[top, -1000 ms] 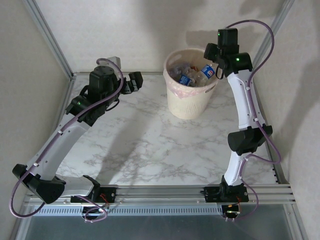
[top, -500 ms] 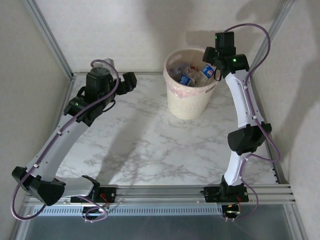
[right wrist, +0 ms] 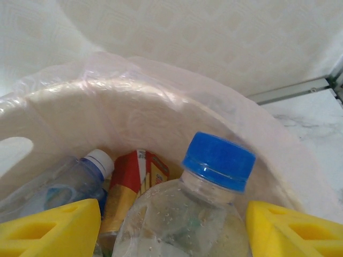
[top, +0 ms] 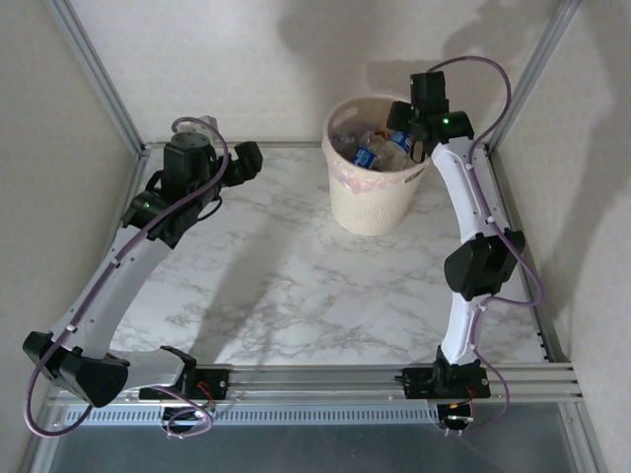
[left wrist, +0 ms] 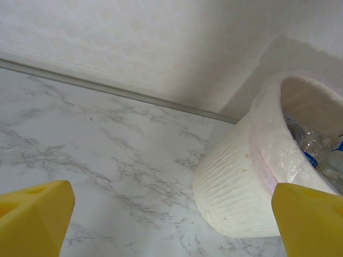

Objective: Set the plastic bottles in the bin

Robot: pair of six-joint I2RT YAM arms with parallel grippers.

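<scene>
The bin, a cream bucket with a pinkish liner, stands at the back of the table with several crushed plastic bottles inside. Over its right rim my right gripper is part open around a clear plastic bottle. In the right wrist view that blue-capped bottle sits between the yellow fingers of the right gripper, inside the bin's rim, above a white-capped bottle and a red-and-orange labelled one. My left gripper is open and empty, left of the bin.
Bare marble tabletop lies between the arms. The back wall rail runs behind the bin, and metal frame posts stand at the corners. Both arm bases sit on the front rail.
My right gripper has moved left and further over the bin with its fingers part open. The left gripper has drawn back left, away from the bin.
</scene>
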